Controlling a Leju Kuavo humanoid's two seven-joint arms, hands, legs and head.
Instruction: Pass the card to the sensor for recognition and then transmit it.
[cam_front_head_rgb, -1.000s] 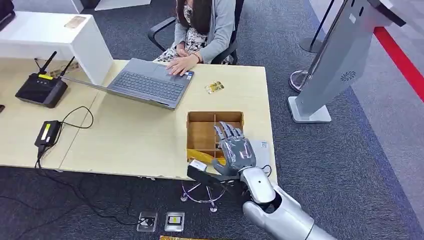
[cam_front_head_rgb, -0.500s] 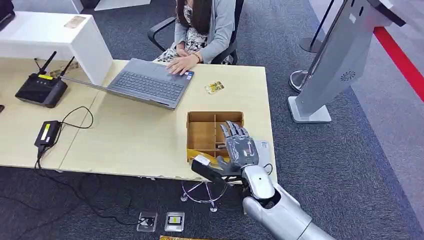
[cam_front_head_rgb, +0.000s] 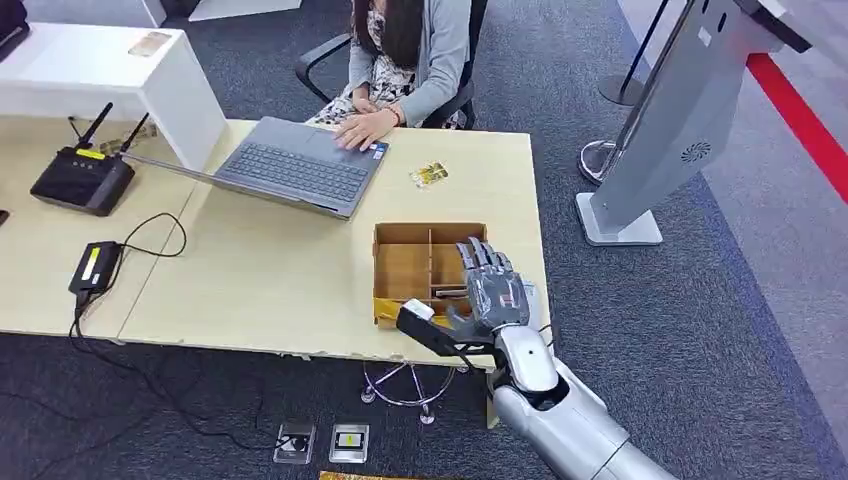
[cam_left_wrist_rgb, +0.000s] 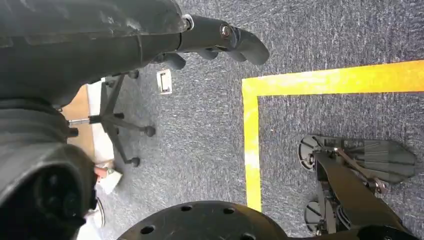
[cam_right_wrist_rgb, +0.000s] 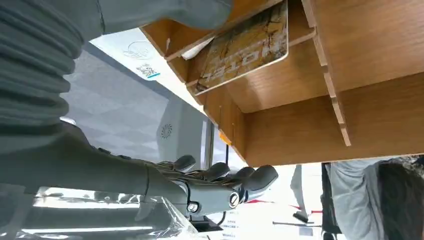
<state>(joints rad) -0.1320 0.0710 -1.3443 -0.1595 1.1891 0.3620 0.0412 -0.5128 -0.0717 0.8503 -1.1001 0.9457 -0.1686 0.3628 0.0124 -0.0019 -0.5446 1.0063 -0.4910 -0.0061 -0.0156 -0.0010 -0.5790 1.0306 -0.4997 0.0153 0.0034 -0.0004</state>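
A gold card (cam_right_wrist_rgb: 245, 47) leans inside a compartment of the divided wooden box (cam_front_head_rgb: 405, 268) near the table's front right corner. My right hand (cam_front_head_rgb: 490, 292) hovers over the box's right side with fingers straight and apart, thumb stretched out to the left, holding nothing; its fingers (cam_right_wrist_rgb: 220, 180) show in the right wrist view. A white sensor pad (cam_front_head_rgb: 524, 294) lies beside the box, partly under that hand. Another gold card (cam_front_head_rgb: 428, 174) lies on the table beyond the box. My left hand (cam_left_wrist_rgb: 220, 37) hangs over the carpet, holding nothing.
A person sits across the table with a hand on a grey laptop (cam_front_head_rgb: 295, 165). A black router (cam_front_head_rgb: 82, 178) and power brick (cam_front_head_rgb: 95, 267) lie to the left. A grey kiosk stand (cam_front_head_rgb: 660, 130) rises on the right. The table edge (cam_front_head_rgb: 545, 290) runs just right of my hand.
My right hand has shifted slightly further right over the box's right side, above the sensor pad. The cards and the person have not moved.
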